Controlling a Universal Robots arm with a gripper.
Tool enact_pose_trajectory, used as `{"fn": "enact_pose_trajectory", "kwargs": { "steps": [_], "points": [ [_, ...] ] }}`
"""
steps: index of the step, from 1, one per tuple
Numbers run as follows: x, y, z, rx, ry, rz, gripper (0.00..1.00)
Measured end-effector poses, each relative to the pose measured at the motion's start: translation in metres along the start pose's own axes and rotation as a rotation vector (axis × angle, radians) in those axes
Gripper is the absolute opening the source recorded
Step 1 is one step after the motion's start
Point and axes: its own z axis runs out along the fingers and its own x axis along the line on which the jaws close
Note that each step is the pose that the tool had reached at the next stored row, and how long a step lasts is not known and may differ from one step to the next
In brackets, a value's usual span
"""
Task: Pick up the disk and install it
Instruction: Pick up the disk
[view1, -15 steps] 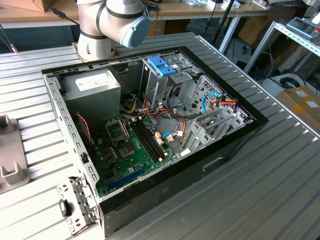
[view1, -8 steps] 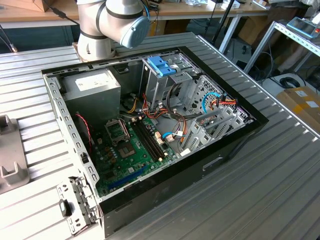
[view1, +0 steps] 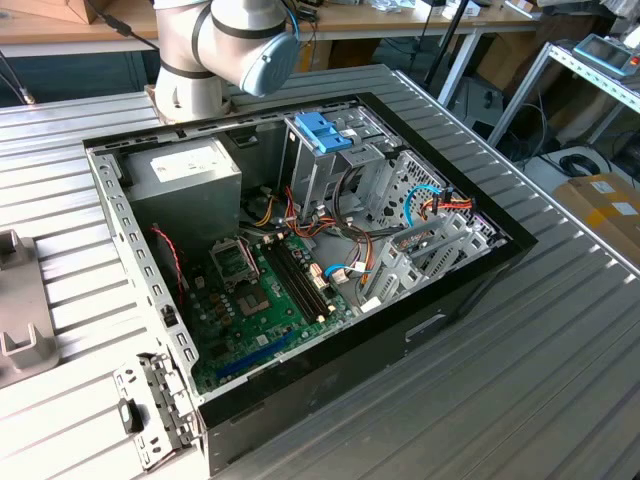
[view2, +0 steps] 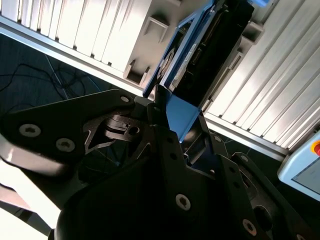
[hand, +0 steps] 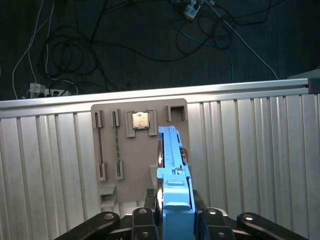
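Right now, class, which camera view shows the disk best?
The second wrist view: it shows the disk with its blue rail and dark flat face. The first wrist view shows it edge-on, a thin blue rail held in the end effector.

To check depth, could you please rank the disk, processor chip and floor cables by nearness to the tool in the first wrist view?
1. The disk, gripped in the tool.
2. The processor chip, in the grey holder plate.
3. The floor cables, beyond the table edge.
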Motion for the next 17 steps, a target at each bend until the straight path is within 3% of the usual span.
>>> {"fn": "enact_pose_trajectory", "kwargs": {
  "steps": [8, 9, 10, 17],
  "points": [
    [0.0011, 0.0106, 0.0024, 0.0001, -0.0001, 0.000, 0.37],
    [0.0024, 0.0231, 0.0049, 0.0001, -0.0001, 0.000, 0.37],
    [0.0036, 0.0309, 0.0109, -0.0001, 0.0000, 0.000, 0.37],
    [0.0038, 0.0326, 0.0108, 0.0004, -0.0001, 0.000, 0.37]
  ]
}}
